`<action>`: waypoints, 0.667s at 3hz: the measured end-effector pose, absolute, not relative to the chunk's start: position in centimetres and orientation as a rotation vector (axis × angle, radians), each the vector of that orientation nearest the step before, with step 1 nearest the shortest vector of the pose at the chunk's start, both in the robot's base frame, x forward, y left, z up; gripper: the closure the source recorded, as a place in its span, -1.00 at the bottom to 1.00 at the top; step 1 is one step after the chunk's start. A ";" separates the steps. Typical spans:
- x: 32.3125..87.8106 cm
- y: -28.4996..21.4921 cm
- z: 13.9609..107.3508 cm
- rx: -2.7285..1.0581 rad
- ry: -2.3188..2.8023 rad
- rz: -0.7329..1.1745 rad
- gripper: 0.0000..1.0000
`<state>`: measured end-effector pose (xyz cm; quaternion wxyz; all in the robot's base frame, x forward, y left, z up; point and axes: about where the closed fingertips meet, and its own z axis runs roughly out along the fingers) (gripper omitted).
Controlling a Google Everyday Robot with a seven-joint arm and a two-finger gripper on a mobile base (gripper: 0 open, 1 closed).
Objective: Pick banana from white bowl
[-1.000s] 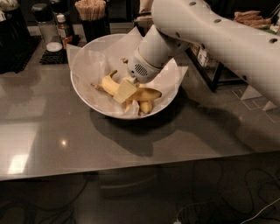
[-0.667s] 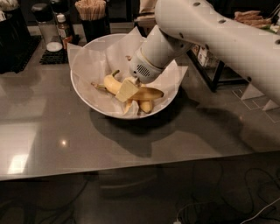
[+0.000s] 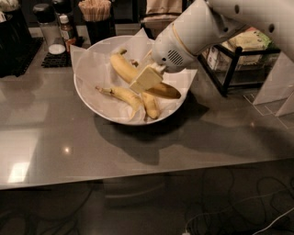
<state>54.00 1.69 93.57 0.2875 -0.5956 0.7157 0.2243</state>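
Observation:
The white bowl, lined with crinkled white paper, stands on the grey table. The banana, thick and curved, runs from its stem at the back left to a brownish tip at the right. My gripper reaches in from the upper right and its cream fingers are closed across the banana's middle, holding it slightly above the paper. Two slimmer bananas lie in the bowl below it.
A shaker, a bottle and a cup of sticks stand at the back left on a black mat. A black wire rack with packets stands to the right. The table's front edge is near.
The gripper and arm have risen out of the bowl's bottom, bringing the thick banana up with them; the two slim bananas beneath now show.

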 end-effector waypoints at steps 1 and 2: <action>50.8 0.2 96.1 -1.670 1.763 0.715 1.00; 47.1 -1.8 97.2 -1.745 1.704 0.800 1.00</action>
